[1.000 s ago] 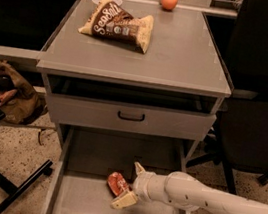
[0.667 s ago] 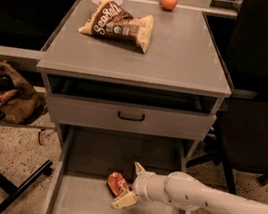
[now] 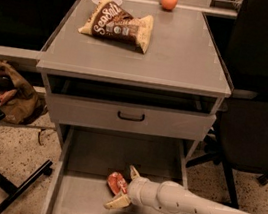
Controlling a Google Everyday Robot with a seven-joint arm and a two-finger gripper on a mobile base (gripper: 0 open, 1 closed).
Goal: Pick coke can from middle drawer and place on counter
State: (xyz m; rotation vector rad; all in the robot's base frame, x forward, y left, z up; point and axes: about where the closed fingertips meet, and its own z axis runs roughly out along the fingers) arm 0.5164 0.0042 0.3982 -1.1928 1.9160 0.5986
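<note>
The coke can (image 3: 116, 182), red with white lettering, lies on its side on the floor of the open middle drawer (image 3: 85, 192), near the centre. My gripper (image 3: 124, 187) reaches in from the lower right on a white arm. Its two cream fingers are spread, one fingertip (image 3: 134, 172) above the can and one below it, so the can lies between them. The fingers are open around the can. The counter (image 3: 183, 51) is the grey cabinet top above.
A brown-and-cream snack bag (image 3: 119, 23) lies on the counter's back left, an orange fruit (image 3: 168, 0) at its back edge. A closed drawer front with a black handle (image 3: 131, 116) sits above the open drawer. A black chair (image 3: 259, 114) stands right, a brown bag (image 3: 10, 92) left.
</note>
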